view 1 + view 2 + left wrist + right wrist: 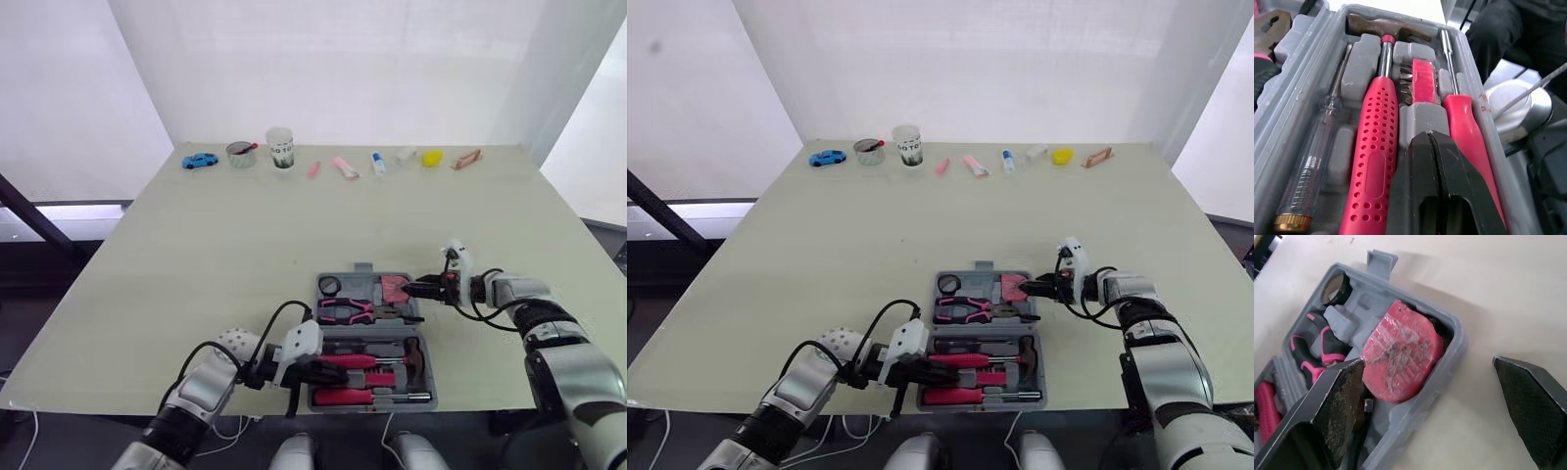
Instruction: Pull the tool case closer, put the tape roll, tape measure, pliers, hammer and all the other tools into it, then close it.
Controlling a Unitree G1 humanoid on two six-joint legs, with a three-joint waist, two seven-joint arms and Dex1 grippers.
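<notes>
Right gripper (419,290) found wide open, empty; tape measure (1400,357) seated in tool case (1457,340) just ahead of fingertips. Left gripper (1431,142) closed, empty.

Matt plastic tool case (1422,413) (seemingly moulded)

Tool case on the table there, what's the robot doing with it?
The robot is packing tools. The open tool case lies at the table's near edge, already holding the hammer, pliers, tape roll and pink tape measure. Its right gripper is open beside the tape measure; its left gripper is shut above the hammer half.
</notes>
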